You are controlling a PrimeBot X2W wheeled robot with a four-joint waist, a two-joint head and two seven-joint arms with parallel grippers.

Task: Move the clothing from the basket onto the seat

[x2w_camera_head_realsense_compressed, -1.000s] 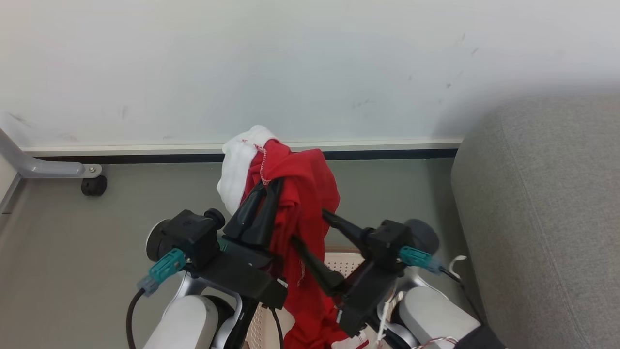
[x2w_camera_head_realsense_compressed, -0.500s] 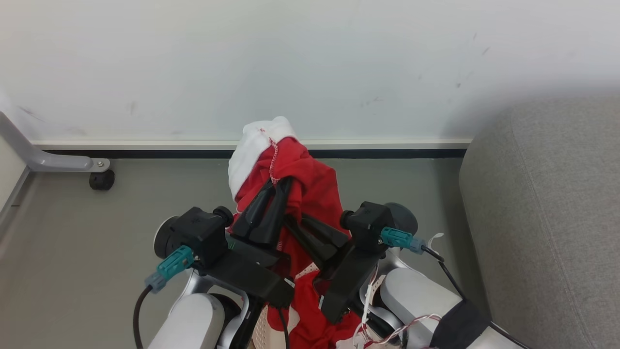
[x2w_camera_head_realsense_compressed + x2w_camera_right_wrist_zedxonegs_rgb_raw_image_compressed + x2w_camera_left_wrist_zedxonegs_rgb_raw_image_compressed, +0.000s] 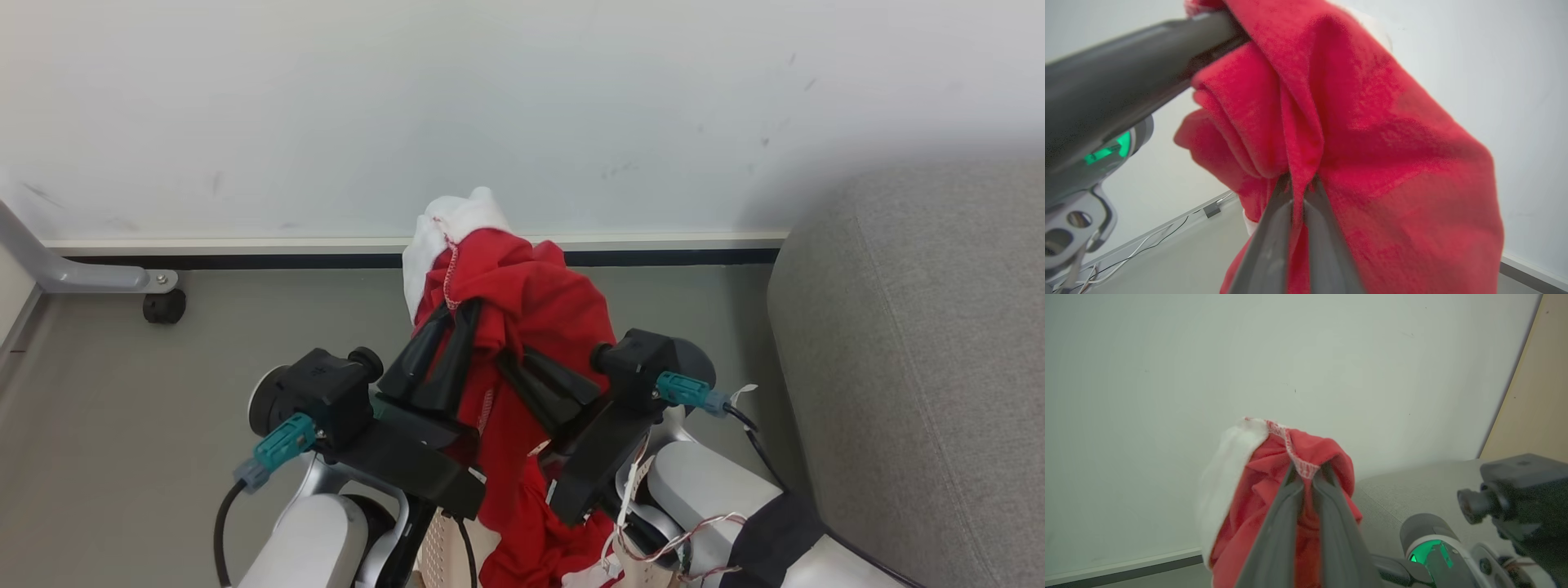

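The clothing (image 3: 531, 302) is a red garment with a white trim band, hanging in the air in front of the wall. My left gripper (image 3: 461, 312) is shut on its upper fold, seen close in the left wrist view as the left gripper (image 3: 1308, 473) pinching the stitched edge of the clothing (image 3: 1257, 490). My right gripper (image 3: 510, 359) is shut on a fold just below and to the right; the right gripper (image 3: 1300, 181) bites into the clothing (image 3: 1372, 143). A sliver of the cream basket (image 3: 437, 551) shows beneath the arms. The grey seat (image 3: 922, 367) lies to the right.
A white wall with a dark baseboard (image 3: 245, 261) runs behind. A metal frame leg on a black caster (image 3: 163, 306) stands at the far left on the grey floor. Loose cables (image 3: 678, 543) hang by my right forearm.
My right gripper swung in toward the left one and shut on the red garment. Both grippers now hold it.
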